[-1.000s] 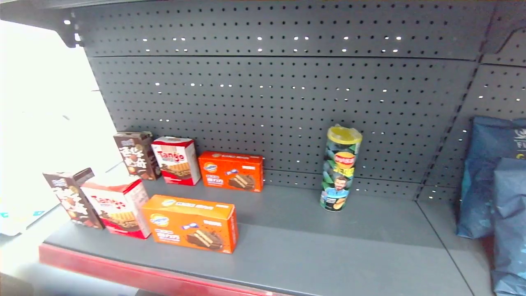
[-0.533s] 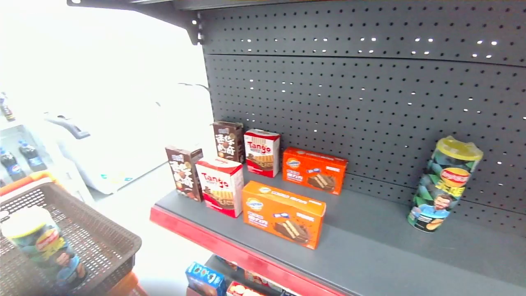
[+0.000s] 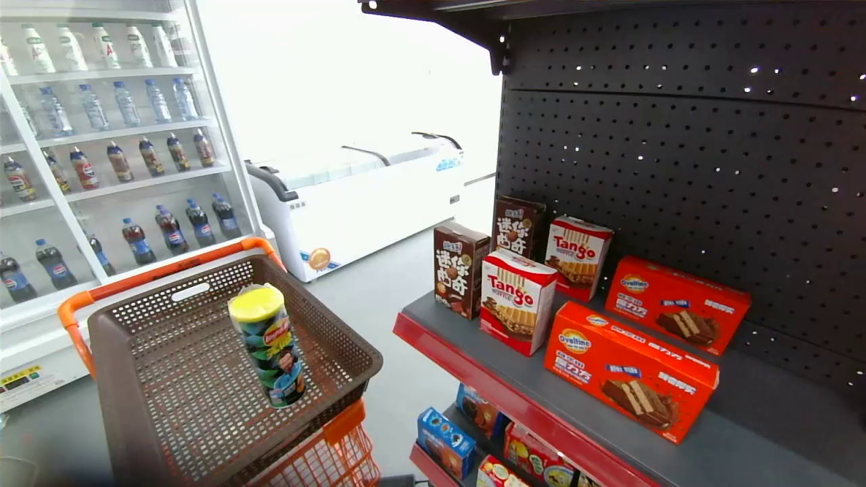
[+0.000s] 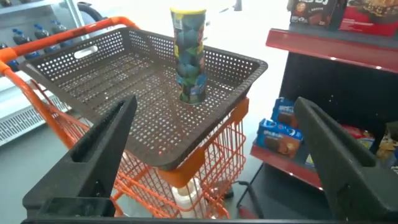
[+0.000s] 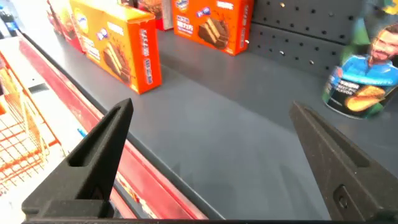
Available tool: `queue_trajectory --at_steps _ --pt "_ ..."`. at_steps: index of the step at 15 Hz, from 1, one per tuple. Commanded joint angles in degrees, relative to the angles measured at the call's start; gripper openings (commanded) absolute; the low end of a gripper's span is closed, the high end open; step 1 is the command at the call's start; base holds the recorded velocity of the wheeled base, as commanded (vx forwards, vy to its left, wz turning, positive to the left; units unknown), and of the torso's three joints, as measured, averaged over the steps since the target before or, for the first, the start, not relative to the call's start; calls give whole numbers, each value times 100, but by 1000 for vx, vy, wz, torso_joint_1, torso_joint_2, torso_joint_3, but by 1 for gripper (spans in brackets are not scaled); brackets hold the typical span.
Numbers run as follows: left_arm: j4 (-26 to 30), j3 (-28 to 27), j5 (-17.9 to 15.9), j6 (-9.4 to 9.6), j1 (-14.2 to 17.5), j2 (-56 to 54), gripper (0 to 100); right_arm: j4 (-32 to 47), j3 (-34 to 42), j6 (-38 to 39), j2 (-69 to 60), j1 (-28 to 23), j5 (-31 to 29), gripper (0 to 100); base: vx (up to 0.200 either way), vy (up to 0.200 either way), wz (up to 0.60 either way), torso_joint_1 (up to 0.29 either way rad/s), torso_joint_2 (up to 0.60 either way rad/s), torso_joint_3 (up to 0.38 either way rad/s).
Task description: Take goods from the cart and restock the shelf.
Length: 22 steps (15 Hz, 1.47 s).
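Chip can (image 3: 267,345) stands upright in the cart basket (image 3: 169,352), left of the shelf (image 3: 744,433); left tool (image 4: 214,102) hangs spread wide nearby, so I'd centre on the can's middle, squeeze gently, lift straight

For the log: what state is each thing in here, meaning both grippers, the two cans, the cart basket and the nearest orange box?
left gripper: open, empty, facing the cart basket.
right gripper: open, empty, above the shelf.
basket can: upright, lid on, not gripped.
shelf can: standing, not gripped.
cart basket: holds that one can.
front orange box: closed, on its long edge.
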Motion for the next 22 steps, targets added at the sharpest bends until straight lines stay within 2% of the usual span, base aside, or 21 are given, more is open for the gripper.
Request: queue_trajectory --at_steps 1,5,6,7,8,9,10,12,14,16,17,19,21,22 --pt "-2 0 -1 3 5 -2 100 -2 0 -1 7 5 2 100 0 0 0 0 0 0" --pt "-46 -18 16 47 5 -2 100 -2 0 -1 7 5 2 100 0 0 0 0 0 0" --pt "-38 -334 -45 65 5 -2 100 -2 0 -1 7 5 2 100 0 0 0 0 0 0" --pt "147 -905 -63 65 -57 358 100 -2 0 -1 7 5 2 100 0 0 0 0 0 0" --pt "147 -905 -63 65 -57 358 100 -2 0 -1 7 5 2 100 0 0 0 0 0 0" --pt "428 -1503 -63 65 -83 1149 100 -2 0 -1 7 5 2 100 0 0 0 0 0 0" --pt "437 -1740 -71 65 -145 1720 100 -2 0 -1 7 5 2 100 0 0 0 0 0 0" --pt "270 -1881 -54 56 -241 2740 100 -2 0 -1 7 5 2 100 0 0 0 0 0 0" --pt "-38 -1925 -10 39 -198 3610 100 -2 0 7 7 5 2 100 0 0 0 0 0 0" --pt "-591 -1951 227 65 40 4331 100 -2 0 7 7 5 2 100 0 0 0 0 0 0" --pt "-820 -1969 245 91 347 4814 100 -2 0 -1 7 5 2 100 0 0 0 0 0 0" --pt "-855 -2180 245 267 479 5447 100 -2 0 -1 7 5 2 100 0 0 0 0 0 0" --pt "-943 -2294 227 337 426 5886 100 -2 0 7 7 5 2 100 0 0 0 0 0 0" --pt "-1224 -2276 219 425 321 6282 100 -2 0 -1 7 5 2 100 0 0 0 0 0 0"
